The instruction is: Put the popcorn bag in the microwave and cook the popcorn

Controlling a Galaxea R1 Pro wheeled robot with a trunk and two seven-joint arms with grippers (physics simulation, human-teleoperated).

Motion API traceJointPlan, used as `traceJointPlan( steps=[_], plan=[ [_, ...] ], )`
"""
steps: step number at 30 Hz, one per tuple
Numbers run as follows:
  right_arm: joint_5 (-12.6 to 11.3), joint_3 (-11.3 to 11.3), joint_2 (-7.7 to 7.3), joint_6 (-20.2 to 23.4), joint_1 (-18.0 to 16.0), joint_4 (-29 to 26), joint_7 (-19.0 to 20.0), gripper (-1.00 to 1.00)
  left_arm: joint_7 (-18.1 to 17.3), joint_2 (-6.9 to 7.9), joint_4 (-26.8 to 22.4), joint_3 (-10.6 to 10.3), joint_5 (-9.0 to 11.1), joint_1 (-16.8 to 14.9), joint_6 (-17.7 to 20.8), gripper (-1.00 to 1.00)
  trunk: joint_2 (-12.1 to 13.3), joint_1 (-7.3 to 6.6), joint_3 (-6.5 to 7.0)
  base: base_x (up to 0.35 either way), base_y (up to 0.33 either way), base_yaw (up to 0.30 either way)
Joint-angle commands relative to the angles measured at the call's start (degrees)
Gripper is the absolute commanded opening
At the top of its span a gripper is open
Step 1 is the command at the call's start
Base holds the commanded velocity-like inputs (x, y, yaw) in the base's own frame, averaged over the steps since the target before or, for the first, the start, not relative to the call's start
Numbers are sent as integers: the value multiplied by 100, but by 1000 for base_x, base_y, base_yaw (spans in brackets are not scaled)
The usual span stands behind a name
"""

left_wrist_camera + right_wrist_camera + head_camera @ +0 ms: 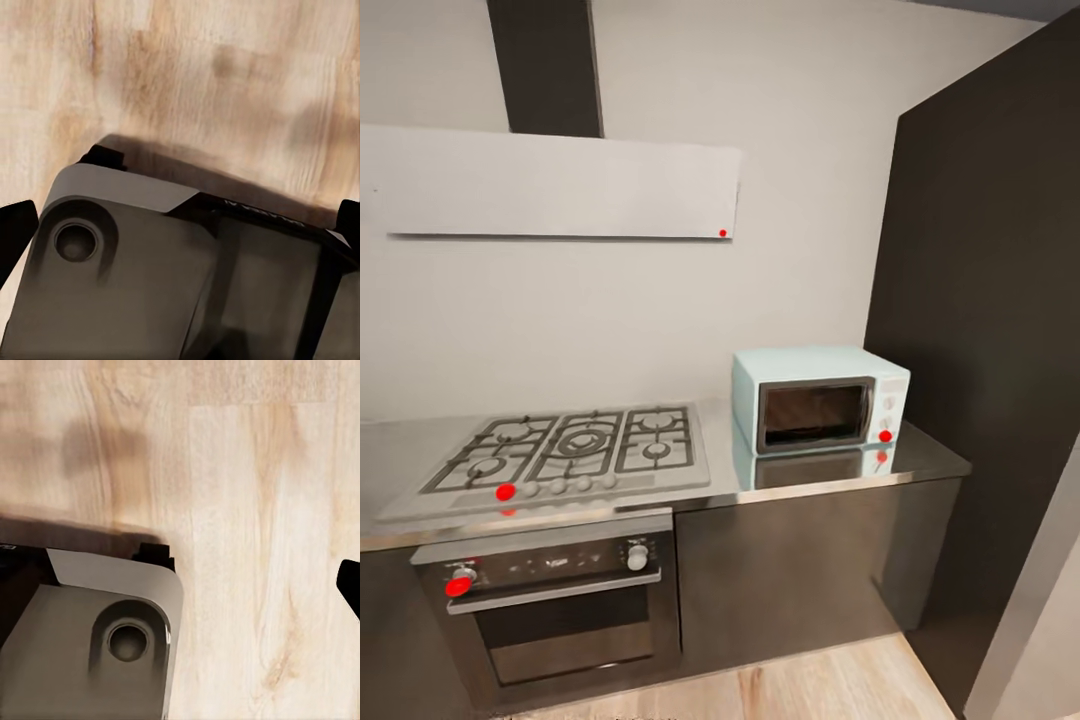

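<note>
The pale mint-blue microwave [820,400] stands on the steel countertop [925,462] at the right, against the wall, with its dark glass door closed. A red dot glows low on its white knob panel. The popcorn bag and the popcorn are out of view. In the left wrist view my left gripper [180,225] hangs open over the wood floor, a black fingertip [15,232] at each side edge. My right gripper [180,585] also points down at the floor, one black fingertip [349,585] showing at the picture's edge, spread wide.
A gas hob [570,450] is set into the worktop left of the microwave, above a dark built-in oven [555,600]. A tall dark cabinet [990,350] closes the right side. A pale hood [550,180] hangs on the wall. My grey base [150,277] lies under both wrists.
</note>
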Motion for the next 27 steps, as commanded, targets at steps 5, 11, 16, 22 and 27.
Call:
traceJointPlan(
  steps=[5,11,16,22,27],
  plan=[
    [44,-48,-4,-19,-8,16,10,100,21,-3,1,-48,54,-4,-8,100,-5,0,-7,0,0,276],
    [44,-48,-4,-18,-8,16,12,100,21,-3,1,-48,62,-3,-8,100,-5,0,-7,0,0,276],
    [44,-48,-7,-25,-8,16,12,100,21,-3,1,-48,64,-4,-8,100,-5,0,-7,0,0,276],
    [44,-48,-11,-25,-8,16,12,100,21,-3,1,-48,64,-4,-8,100,-5,0,-7,0,0,274],
    [44,-56,-21,-23,-8,16,12,100,21,-3,1,-48,64,-2,-8,100,-5,0,-7,0,0,55]
  ],
)
